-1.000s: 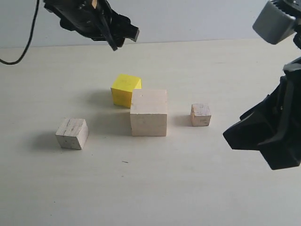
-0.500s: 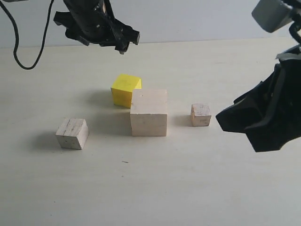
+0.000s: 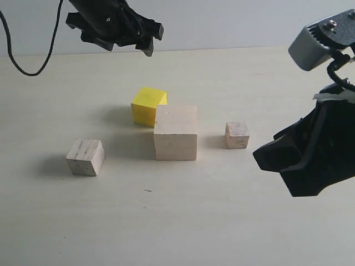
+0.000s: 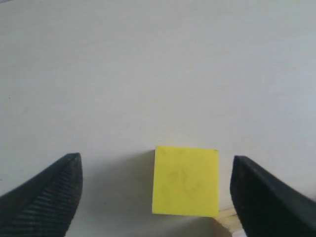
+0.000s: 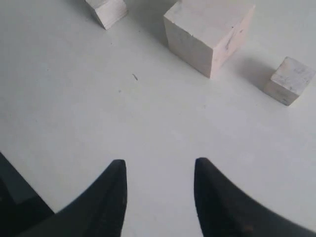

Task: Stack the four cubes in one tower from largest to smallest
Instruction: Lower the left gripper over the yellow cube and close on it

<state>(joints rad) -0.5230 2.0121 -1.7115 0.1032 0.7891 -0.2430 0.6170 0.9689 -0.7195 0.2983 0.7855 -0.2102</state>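
1. Exterior view: all four cubes sit apart on the table, nothing stacked. Large pale block in the middle, yellow cube just behind its left corner, touching or nearly so, can't tell. Medium pale cube well off to the left, smallest pale cube near on the right. Left gripper hangs high above and behind the yellow cube; right gripper hovers high, right of the smallest cube
2. Left wrist view: left gripper fingers spread wide, holding nothing, yellow cube below and between them
3. Right wrist view: right gripper fingers parted, empty, over bare table; large, medium and smallest cubes lie beyond the tips
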